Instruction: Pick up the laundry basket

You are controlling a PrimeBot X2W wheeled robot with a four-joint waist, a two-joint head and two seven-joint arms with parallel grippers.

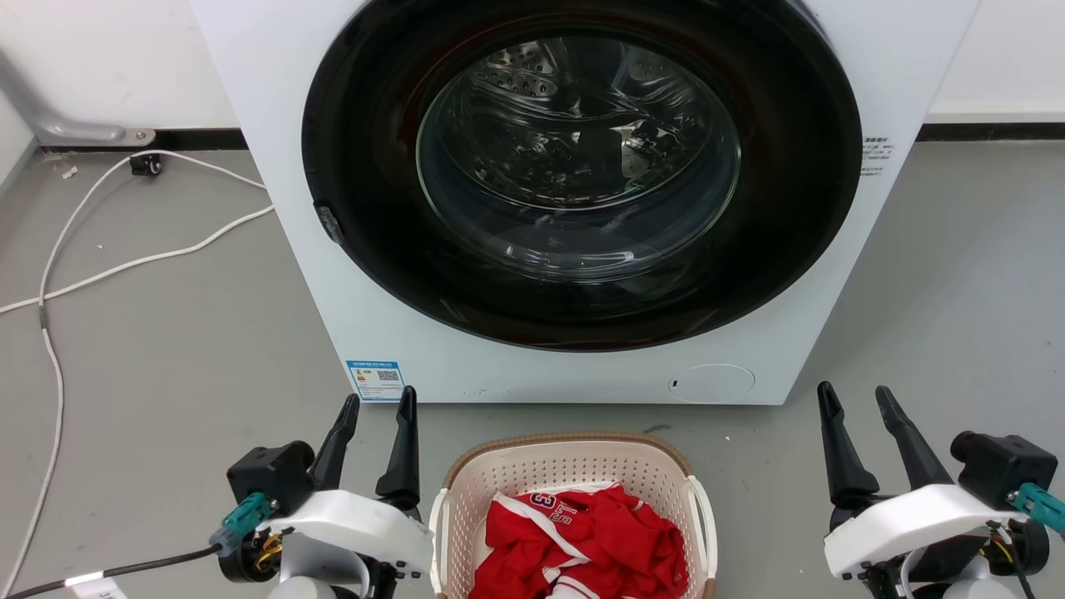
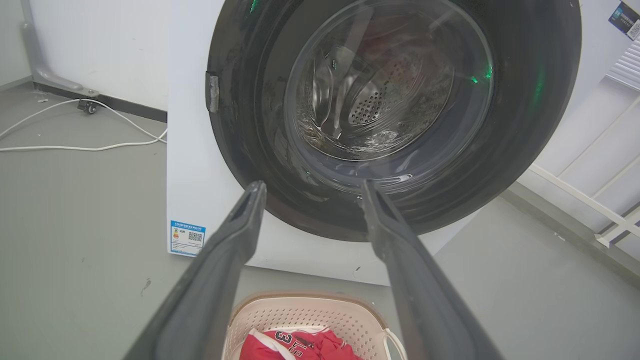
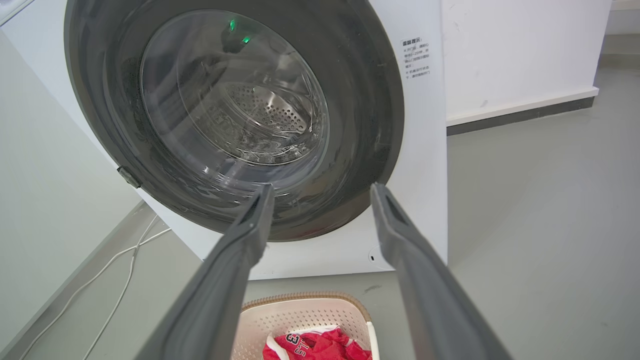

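Indoors, grey floor (image 1: 166, 374), white wall (image 1: 100, 58), washing machine (image 1: 499, 374), laundry basket (image 1: 574, 464)

A grey floor (image 1: 166, 349) is seen across the head view. A white washing machine (image 1: 349, 316) is stood on it at the centre and top of the frame. Just before the machine, at the lower centre, a cream laundry basket (image 1: 574, 466) is set on the floor. A white cable (image 1: 125, 267) is trailed over the left side, and a small black object (image 1: 146, 164) is placed at the upper left.
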